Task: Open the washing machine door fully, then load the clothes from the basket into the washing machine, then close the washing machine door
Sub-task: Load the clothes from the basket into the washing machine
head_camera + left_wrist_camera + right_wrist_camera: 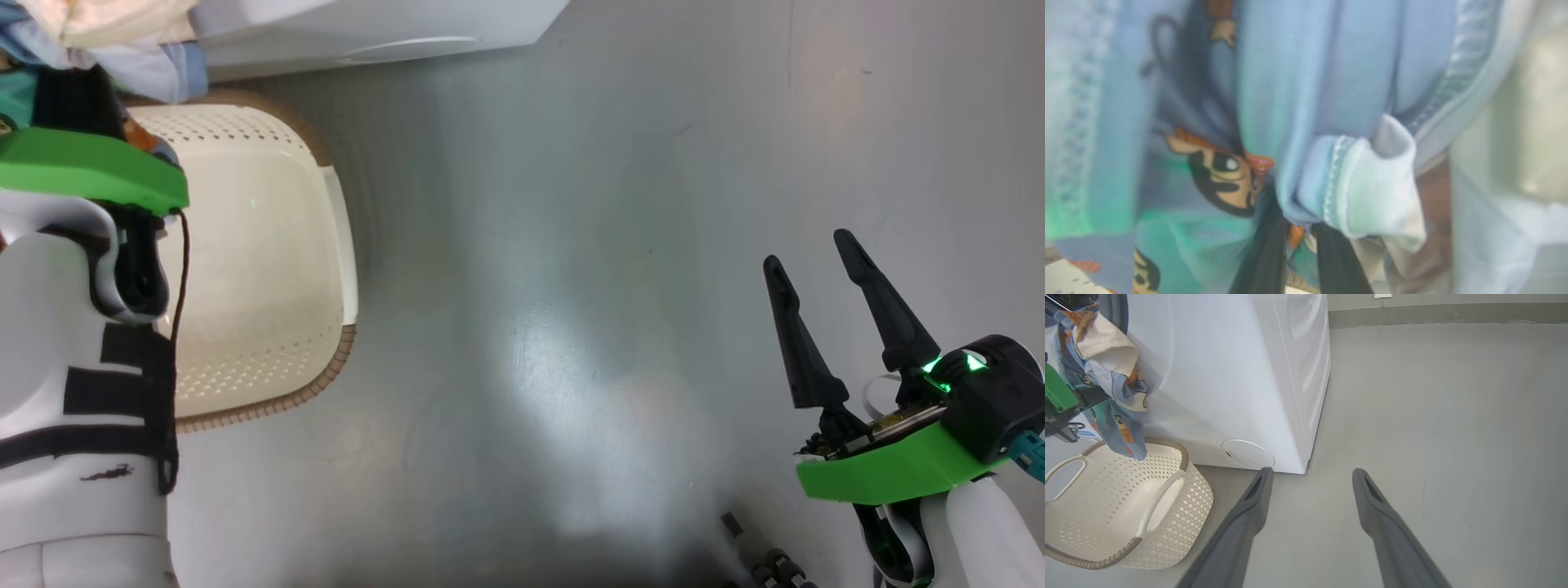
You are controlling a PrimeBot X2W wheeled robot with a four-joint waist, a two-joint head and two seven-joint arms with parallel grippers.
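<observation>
Floor point(1453, 416): smooth grey, glossy, few small dark specks. Broad pale glare patch point(555, 359) on it in head view. Wall point(1453, 297): pale, darker grey skirting point(1433, 314) at base. Lighting bright, even.

Soft printed cloth clothes point(1306, 81), perforated matt plastic basket point(1180, 506), glossy white washing machine point(1229, 375), smooth grey floor point(571, 327)

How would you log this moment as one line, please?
phase: loading | left gripper: shut on clothes, held above basket | right gripper: open, empty | basket: looks empty
</observation>
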